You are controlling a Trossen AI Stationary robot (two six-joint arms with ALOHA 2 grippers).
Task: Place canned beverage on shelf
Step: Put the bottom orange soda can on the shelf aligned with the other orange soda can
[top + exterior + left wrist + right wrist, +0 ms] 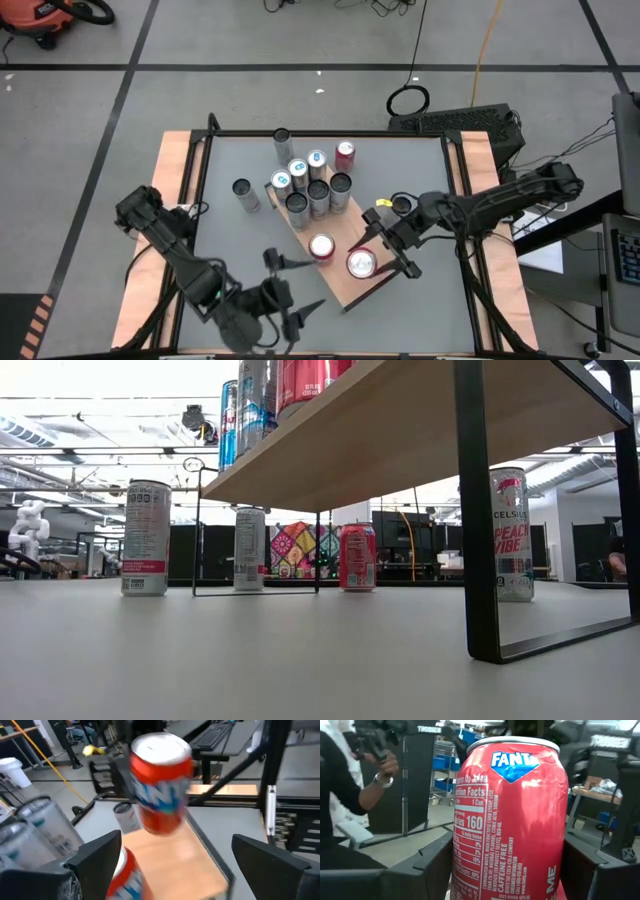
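Note:
The shelf (345,280) is a light wooden board on black legs, lying slantwise on the table. It bears several cans, among them a red one (321,247) near its near end. My right gripper (378,258) is shut on a red Fanta can (510,820), which stays upright over the shelf's near right part (360,263). My left gripper (293,290) stands open at the shelf's near left side with nothing between its fingers (95,857). It faces the held can (161,785). My right gripper pinches the Fanta can's side wall (465,862) between its two fingers, one on each side. The fingers lie about level and come from the table's right. The can is upright, and in the left wrist view its bottom (160,827) seems clear of the board.
Loose cans stand on the table around the shelf: a silver one (245,195) at its left, a red one (345,153) and a grey one (282,140) at the far side, a dark one (402,205) by my right arm. A person (350,795) stands beyond the table.

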